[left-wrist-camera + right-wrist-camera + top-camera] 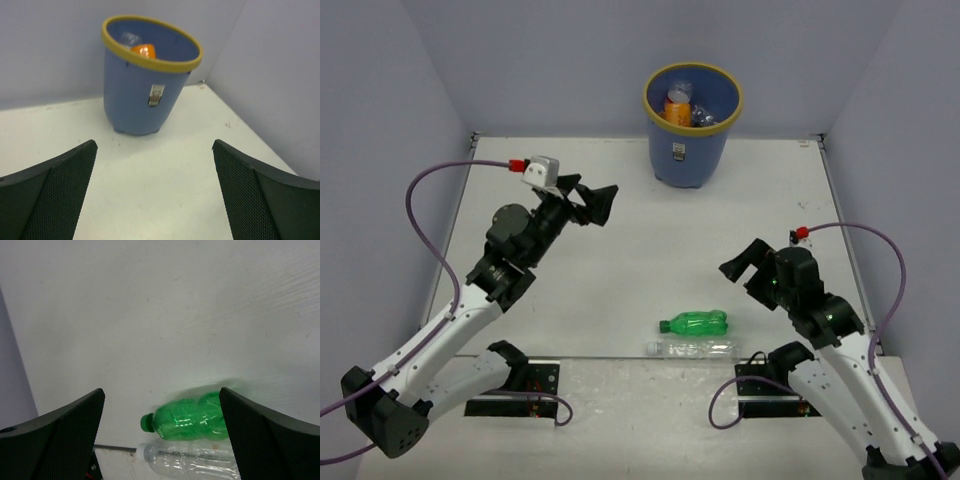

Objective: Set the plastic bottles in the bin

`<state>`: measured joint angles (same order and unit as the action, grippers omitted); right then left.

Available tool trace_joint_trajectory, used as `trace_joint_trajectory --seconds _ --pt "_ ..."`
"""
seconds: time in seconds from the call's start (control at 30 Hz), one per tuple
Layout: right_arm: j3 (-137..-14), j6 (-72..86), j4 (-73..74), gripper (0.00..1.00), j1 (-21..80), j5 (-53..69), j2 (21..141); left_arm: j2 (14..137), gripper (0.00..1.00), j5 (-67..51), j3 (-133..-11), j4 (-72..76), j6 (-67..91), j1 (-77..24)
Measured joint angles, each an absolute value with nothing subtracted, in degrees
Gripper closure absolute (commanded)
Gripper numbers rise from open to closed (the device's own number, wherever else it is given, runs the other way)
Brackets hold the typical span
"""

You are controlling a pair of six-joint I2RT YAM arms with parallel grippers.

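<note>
Two plastic bottles lie side by side near the table's front edge: a green one point(695, 323) point(187, 420) and a plain clear one point(692, 348) point(190, 460) just in front of it, caps pointing left. The blue bin point(691, 125) point(145, 95) with a yellow rim stands at the back; inside it I see an orange bottle point(678, 110) point(143, 51) and other clear ones. My left gripper point(595, 198) point(154, 147) is open and empty, raised left of the bin and facing it. My right gripper point(745, 262) point(161, 391) is open and empty, hovering above and right of the green bottle.
Lavender walls enclose the white table point(640, 240) on the left, back and right. Black base plates point(515, 385) sit at the near edge beside the arms, and purple cables point(420, 200) loop off each wrist.
</note>
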<state>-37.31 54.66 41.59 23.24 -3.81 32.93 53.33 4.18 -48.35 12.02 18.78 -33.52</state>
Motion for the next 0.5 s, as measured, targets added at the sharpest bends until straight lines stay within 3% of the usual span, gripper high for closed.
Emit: trace_joint_trajectory --seconds 0.23,0.5 --pt "-40.2 53.1 49.6 0.01 25.8 0.0 43.3 47.9 0.00 14.0 -36.5 5.8 22.1 -33.5" --pt "-46.8 57.7 54.1 0.01 38.0 -4.7 54.1 41.4 0.00 23.4 -29.2 5.0 24.5 -33.5"
